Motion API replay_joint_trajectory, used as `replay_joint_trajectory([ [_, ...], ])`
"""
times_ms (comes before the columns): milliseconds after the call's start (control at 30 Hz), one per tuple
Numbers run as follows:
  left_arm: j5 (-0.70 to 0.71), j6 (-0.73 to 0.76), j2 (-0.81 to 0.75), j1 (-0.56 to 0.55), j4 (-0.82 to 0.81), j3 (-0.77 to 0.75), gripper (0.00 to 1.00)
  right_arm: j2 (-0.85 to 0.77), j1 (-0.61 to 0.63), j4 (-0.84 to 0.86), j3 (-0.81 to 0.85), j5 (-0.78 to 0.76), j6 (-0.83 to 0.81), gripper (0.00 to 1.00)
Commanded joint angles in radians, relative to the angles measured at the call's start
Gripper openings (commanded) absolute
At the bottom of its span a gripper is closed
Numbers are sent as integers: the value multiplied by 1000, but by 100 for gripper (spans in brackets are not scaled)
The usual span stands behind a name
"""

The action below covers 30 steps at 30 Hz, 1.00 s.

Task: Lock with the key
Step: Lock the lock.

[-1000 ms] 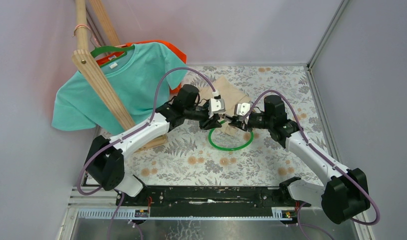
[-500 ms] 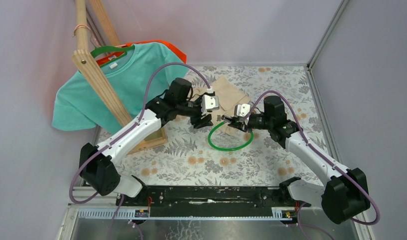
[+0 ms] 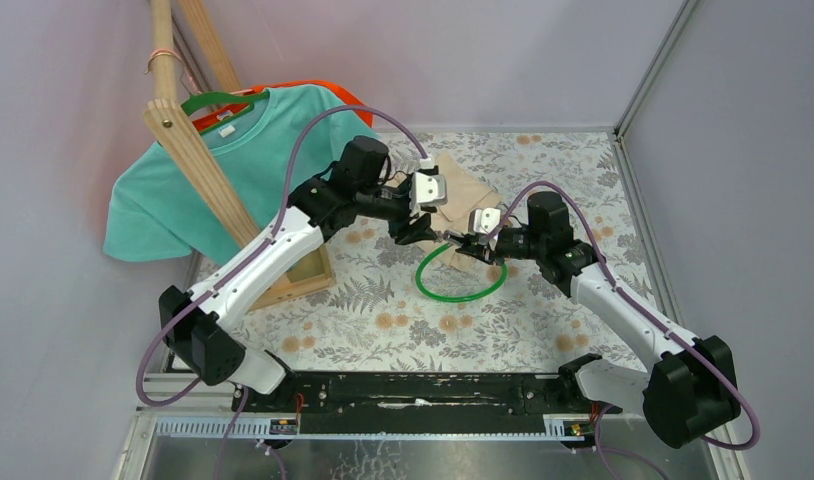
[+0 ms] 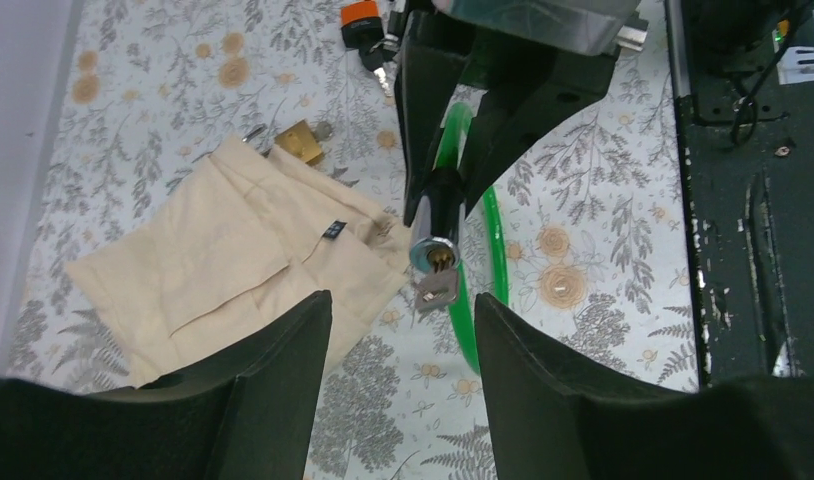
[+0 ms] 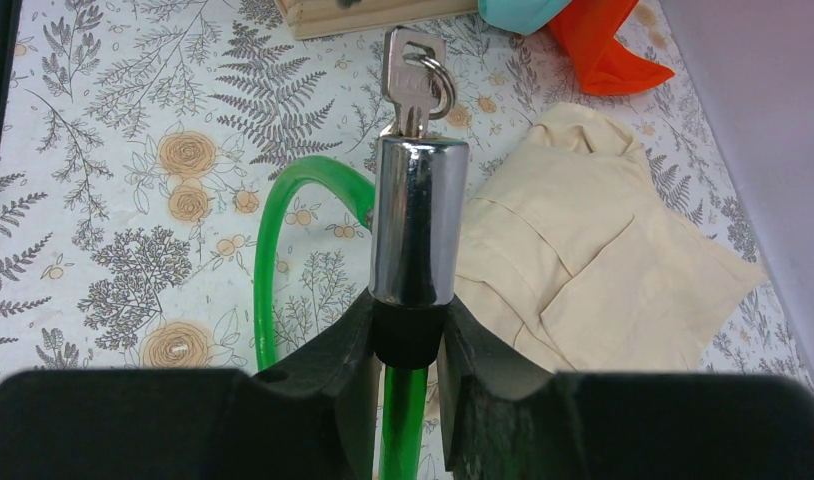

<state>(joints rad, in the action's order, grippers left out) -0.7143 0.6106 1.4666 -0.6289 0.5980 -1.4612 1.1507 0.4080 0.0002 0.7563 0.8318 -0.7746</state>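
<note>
Across the floral-patterned table, the biggest thing is the wooden rack at the far left. A teal T-shirt hangs on it, with an orange garment behind. A folded beige cloth lies flat near the middle, toward the back wall.

The two arms meet over the centre. The right gripper is clamped on the black collar of the lock cylinder and holds it off the table, chrome end pointing toward the left arm. The left gripper hovers facing that end with its fingers spread apart and nothing between them, near the cylinder but not touching it.

The green cable runs from the cylinder's base and curves in a loop over the table below the grippers; the other end is plugged into the cylinder's side. The key sits in the keyhole at the chrome end, its head and ring sticking out — whether it is turned cannot be told.

By the beige cloth's edge lies a small brass padlock, and a little further on an orange-capped key bunch.
</note>
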Motion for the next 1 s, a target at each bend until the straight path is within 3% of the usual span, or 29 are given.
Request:
replay_joint_trajectory([
  [0,-21,-31,37,-25,6,-28,60,17,13,-80,-25,16,-11,0],
  [967,-30,-133,20,-31,-80,65,30,29,14,-77,-29,21,-14,0],
])
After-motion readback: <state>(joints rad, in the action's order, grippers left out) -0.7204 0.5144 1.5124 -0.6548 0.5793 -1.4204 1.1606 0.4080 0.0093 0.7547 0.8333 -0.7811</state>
